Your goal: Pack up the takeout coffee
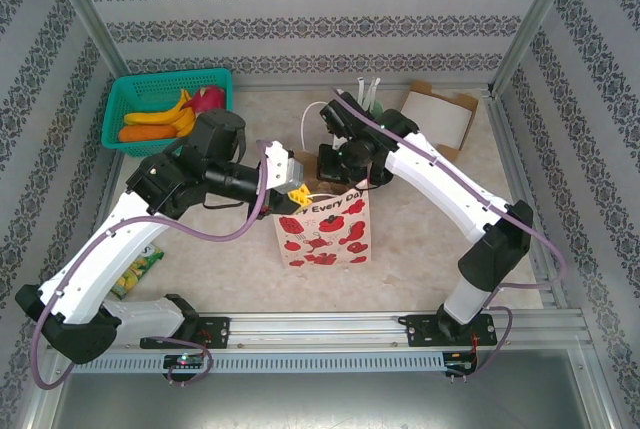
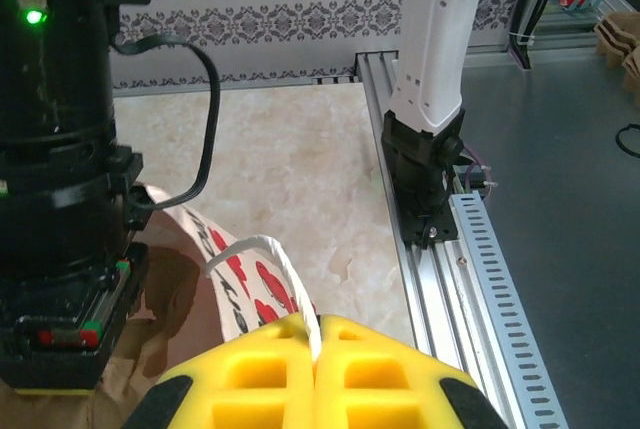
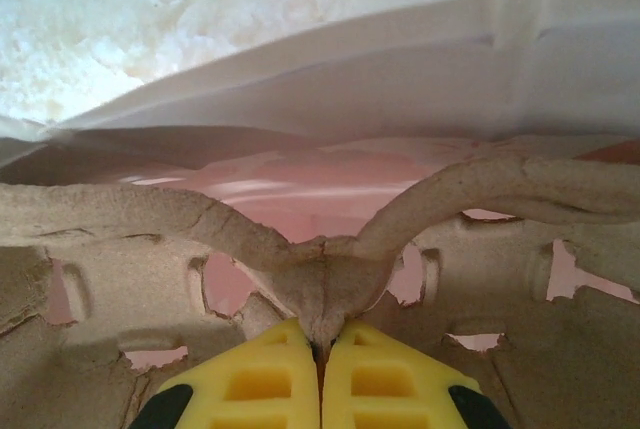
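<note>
The left gripper (image 2: 318, 337) is pinched shut on the white handle (image 2: 262, 247) of the paper bag (image 1: 325, 234), apparently to keep the bag's mouth pulled open and steady. The right gripper (image 3: 320, 339) is clamped on the centre ridge of a cardboard cup tray (image 3: 150, 219), held inside the bag's mouth, likely ready to be lowered further in. The coffee cup cannot be made out.

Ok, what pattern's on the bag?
The bag is white with red prints; top external shows it best.
</note>
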